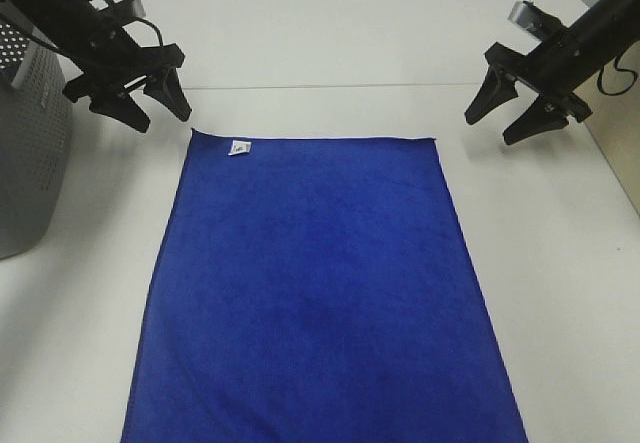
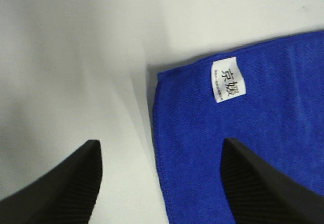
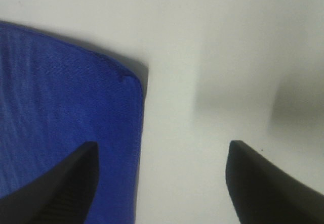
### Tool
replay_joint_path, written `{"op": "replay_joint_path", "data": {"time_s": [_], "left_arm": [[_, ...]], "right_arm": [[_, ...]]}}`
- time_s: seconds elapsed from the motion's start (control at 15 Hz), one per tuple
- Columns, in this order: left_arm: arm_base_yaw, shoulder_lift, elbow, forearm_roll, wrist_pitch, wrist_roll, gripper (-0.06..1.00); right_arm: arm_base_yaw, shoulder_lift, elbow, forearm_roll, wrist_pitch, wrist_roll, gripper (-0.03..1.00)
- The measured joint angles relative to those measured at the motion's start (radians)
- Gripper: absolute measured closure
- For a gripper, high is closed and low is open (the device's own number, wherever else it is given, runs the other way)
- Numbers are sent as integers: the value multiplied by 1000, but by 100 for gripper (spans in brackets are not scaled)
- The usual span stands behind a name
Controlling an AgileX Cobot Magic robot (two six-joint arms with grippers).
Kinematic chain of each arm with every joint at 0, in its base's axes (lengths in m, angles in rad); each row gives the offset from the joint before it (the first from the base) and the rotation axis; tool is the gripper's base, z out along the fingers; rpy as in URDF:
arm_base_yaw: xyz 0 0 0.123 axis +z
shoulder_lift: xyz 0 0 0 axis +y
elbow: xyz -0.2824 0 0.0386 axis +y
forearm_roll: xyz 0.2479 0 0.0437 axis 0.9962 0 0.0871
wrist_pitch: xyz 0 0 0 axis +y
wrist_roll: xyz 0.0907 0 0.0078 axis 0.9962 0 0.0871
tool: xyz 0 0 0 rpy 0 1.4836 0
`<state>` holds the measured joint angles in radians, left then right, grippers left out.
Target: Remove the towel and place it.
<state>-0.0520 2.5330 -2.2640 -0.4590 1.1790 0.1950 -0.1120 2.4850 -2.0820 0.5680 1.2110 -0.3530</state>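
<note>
The towel (image 1: 320, 293) is a large royal-blue cloth spread flat on the white table, with a small white tag (image 1: 240, 148) at its far left corner. My left gripper (image 1: 155, 111) hovers open just beyond that corner, holding nothing. In the left wrist view the tag (image 2: 228, 79) and the towel's corner (image 2: 243, 133) lie between and ahead of the black fingers (image 2: 66, 188). My right gripper (image 1: 503, 121) hangs open off the far right corner, also empty. The right wrist view shows that corner of the towel (image 3: 66, 118) beside one finger (image 3: 55, 188).
A grey perforated basket (image 1: 30, 153) stands at the left edge of the table, close beside the left arm. The white table (image 1: 330, 43) stretches behind the towel and along its right side (image 1: 570, 293).
</note>
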Motion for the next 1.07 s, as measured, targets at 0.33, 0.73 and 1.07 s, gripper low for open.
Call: {"op": "replay_joint_path", "data": {"time_s": [0.33, 0.73, 1.07], "left_arm": [[5, 76, -40, 14, 7, 20, 33], [30, 105, -47, 14, 4, 27, 33], [30, 106, -47, 14, 3, 42, 33]], "right_arm": [[1, 54, -2, -5, -3, -6, 27], [9, 64, -2, -5, -33, -7, 27], [33, 64, -8, -24, -66, -5, 27]]}}
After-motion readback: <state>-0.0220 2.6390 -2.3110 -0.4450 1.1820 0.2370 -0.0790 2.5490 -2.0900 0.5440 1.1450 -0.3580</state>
